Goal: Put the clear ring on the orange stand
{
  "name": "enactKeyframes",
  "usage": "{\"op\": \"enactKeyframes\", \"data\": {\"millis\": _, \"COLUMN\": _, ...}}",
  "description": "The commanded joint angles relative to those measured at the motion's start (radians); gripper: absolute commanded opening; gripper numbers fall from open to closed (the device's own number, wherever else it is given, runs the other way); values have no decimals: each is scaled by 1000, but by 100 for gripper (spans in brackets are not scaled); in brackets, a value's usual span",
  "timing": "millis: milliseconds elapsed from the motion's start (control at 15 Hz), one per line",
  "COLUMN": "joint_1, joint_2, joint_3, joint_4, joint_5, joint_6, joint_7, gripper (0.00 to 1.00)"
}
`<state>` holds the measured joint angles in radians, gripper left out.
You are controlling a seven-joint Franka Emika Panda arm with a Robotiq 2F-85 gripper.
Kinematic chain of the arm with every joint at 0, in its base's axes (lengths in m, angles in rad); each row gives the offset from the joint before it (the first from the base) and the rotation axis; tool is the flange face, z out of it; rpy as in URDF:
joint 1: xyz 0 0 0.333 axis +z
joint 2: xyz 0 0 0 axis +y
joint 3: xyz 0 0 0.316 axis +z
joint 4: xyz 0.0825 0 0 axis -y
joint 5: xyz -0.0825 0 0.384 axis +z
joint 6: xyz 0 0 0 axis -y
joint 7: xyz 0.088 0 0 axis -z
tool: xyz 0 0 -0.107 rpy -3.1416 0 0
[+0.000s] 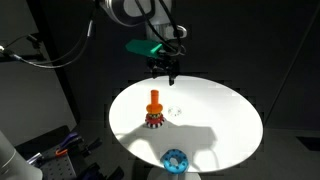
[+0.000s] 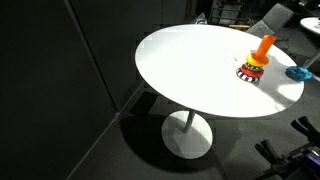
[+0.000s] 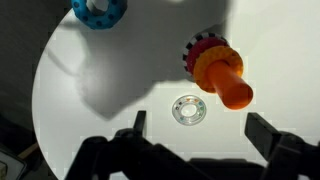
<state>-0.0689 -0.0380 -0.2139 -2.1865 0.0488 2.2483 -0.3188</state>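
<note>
The clear ring [image 3: 187, 109] lies flat on the white round table [image 3: 90, 120], faintly visible in an exterior view [image 1: 176, 111]. The orange stand [image 3: 222, 76], an upright orange peg on a round red, white and dark base, stands just beside it; it shows in both exterior views [image 1: 154, 108] [image 2: 257, 57]. My gripper [image 3: 197, 128] is open and empty, hovering above the table with the clear ring between and slightly ahead of its fingers. In an exterior view the gripper [image 1: 166, 72] hangs above the far part of the table.
A bright blue ring with holes [image 3: 98, 10] lies on the table, near its edge in both exterior views [image 1: 175, 158] [image 2: 298, 72]. The table edge curves along the wrist view [image 3: 35, 90]. Dark surroundings and cables lie beyond the table.
</note>
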Motion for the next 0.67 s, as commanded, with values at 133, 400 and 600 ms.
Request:
{"op": "enactKeyframes", "data": {"millis": 133, "joint_1": -30, "joint_2": 119, "joint_3": 38, "joint_4": 126, "joint_5": 22, "joint_6": -4, "joint_7": 18, "gripper": 100}}
{"op": "enactKeyframes", "data": {"millis": 400, "joint_1": -40, "joint_2": 184, "joint_3": 57, "joint_4": 181, "joint_5": 26, "joint_6": 17, "joint_7": 23, "gripper": 100}}
{"op": "enactKeyframes", "data": {"millis": 600, "joint_1": -47, "joint_2": 244, "joint_3": 74, "joint_4": 226, "joint_5": 32, "joint_6": 38, "joint_7": 27, "gripper": 100}}
